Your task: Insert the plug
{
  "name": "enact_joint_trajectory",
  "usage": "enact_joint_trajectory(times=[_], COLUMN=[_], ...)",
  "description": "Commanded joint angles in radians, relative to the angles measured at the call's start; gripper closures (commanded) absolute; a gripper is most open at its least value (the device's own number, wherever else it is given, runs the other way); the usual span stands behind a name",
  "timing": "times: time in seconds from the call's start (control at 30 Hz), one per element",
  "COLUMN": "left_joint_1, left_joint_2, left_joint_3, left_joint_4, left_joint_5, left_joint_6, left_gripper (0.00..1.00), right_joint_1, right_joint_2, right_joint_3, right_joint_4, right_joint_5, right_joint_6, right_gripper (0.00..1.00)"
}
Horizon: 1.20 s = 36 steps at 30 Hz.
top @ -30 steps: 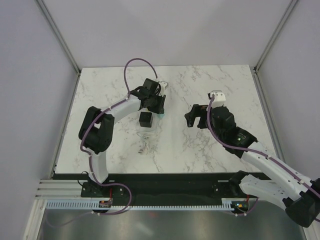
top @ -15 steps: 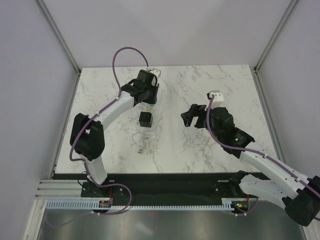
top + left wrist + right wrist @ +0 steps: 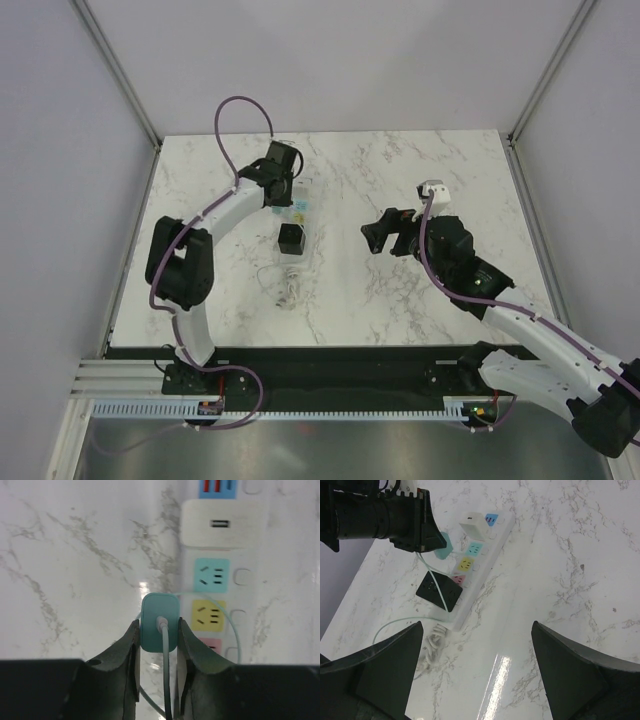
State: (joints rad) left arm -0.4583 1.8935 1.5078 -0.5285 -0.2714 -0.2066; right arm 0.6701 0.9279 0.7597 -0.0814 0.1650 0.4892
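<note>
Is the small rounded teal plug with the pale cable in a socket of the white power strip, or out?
Out. The left gripper grips the teal plug beside the white power strip; its yellow socket shows empty.

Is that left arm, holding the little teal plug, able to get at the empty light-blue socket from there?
Probably yes. The left hand grips the teal plug beside the power strip, and the light-blue socket is bare, with nothing covering it. The white adapter fills the neighbouring slot, which may be tight.
</note>
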Motion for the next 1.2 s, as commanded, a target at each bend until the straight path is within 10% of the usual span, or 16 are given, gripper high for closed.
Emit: enact_joint_trajectory(times=[0.0,0.23,0.53,1.17], left_joint_1=[0.085,0.121,0.035,0.035], left_joint_2=[-0.057,-0.007,-0.039,-0.177], left_joint_3=[0.031,0.112,-0.049,-0.172], left_joint_4=[0.016,0.021,0.144,0.248], left_joint_5=[-0.166,-0.461,-0.135,0.093], left_joint_6=[-0.037,0.091,0.058,-0.023], left_gripper=[0.98,0.98,0.98,0.98], right_joint_1=[-0.003,-0.003,-0.003,-0.004], right_joint_2=[-0.021,-0.009,0.008,-0.008], right_joint_3=[-0.002,-0.014,-0.016,-0.039], right_joint_4=[0.034,0.054,0.068,0.074], right_joint_5=[-0.027,-0.03,-0.03,-0.012], right_joint_6=[-0.015,-0.005,-0.015,-0.034], right_gripper=[0.03,0.03,0.03,0.02])
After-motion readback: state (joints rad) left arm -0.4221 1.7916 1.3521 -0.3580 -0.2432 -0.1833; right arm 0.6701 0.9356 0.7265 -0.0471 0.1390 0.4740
